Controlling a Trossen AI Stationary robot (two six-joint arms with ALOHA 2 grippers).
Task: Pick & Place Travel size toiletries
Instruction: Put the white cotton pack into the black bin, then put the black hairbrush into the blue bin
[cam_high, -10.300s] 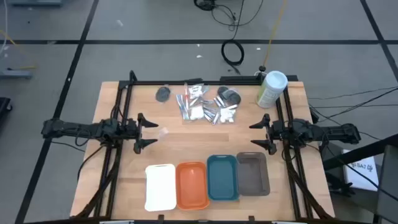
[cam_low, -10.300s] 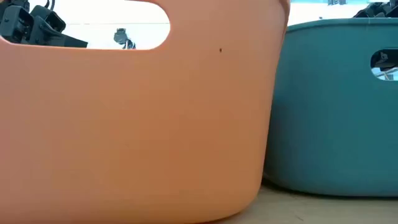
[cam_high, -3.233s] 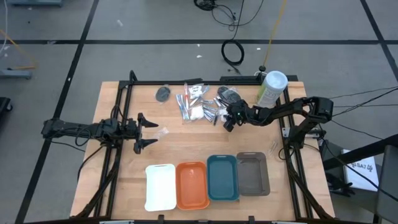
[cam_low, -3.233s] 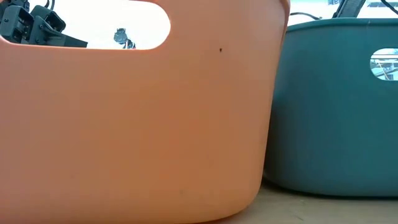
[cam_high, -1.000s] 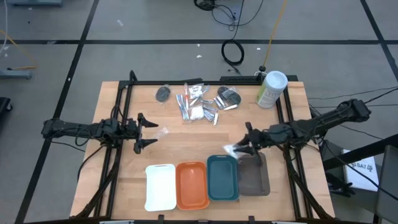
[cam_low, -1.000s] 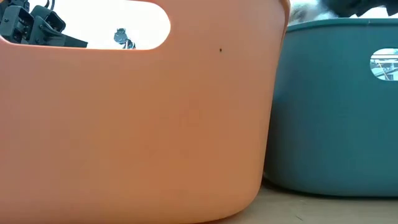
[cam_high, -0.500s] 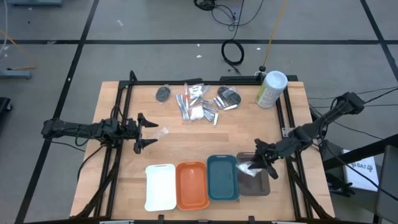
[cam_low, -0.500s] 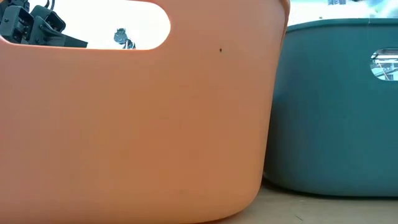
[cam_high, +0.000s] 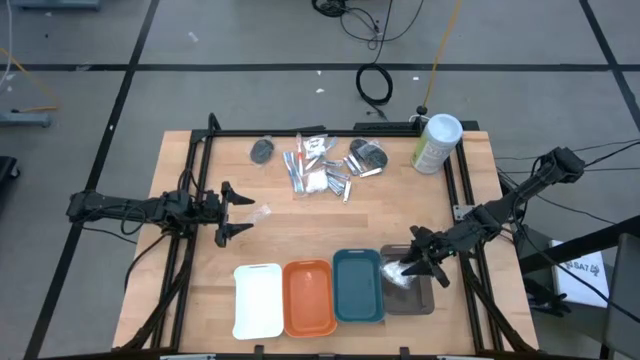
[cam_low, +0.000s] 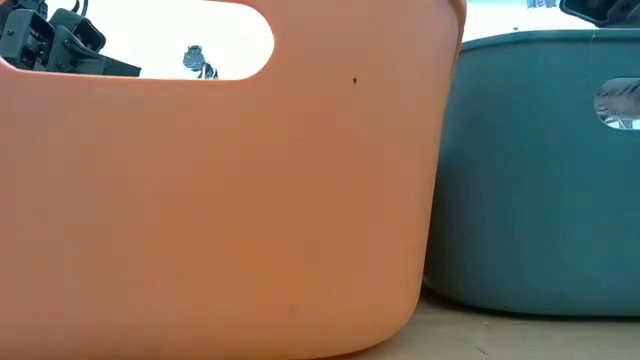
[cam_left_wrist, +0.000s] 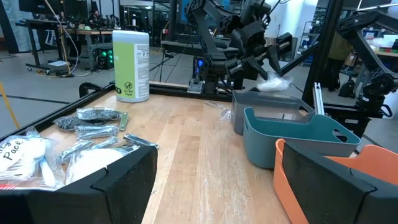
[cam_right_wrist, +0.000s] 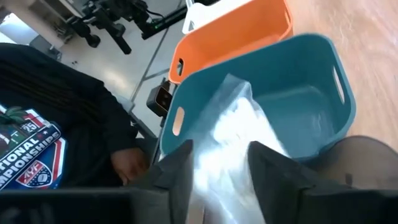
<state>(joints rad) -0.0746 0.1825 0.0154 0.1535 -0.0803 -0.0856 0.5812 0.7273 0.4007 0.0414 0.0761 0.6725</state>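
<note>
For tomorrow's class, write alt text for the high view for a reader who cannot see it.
The right gripper holds a clear-wrapped white pad over the grey tray, last in a row of white, orange, teal and grey trays at the table's near edge. The left gripper waits open at the left, and more toiletries lie scattered near the far edge beside a pale-green canister.

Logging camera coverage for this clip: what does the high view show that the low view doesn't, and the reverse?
Only the high view shows the right gripper holding a clear-wrapped white pad above the grey tray, the toiletry pile, the canister and the white tray. Only the low view shows the cut-out handle in the orange tray's wall. Both show the orange tray and teal tray.
</note>
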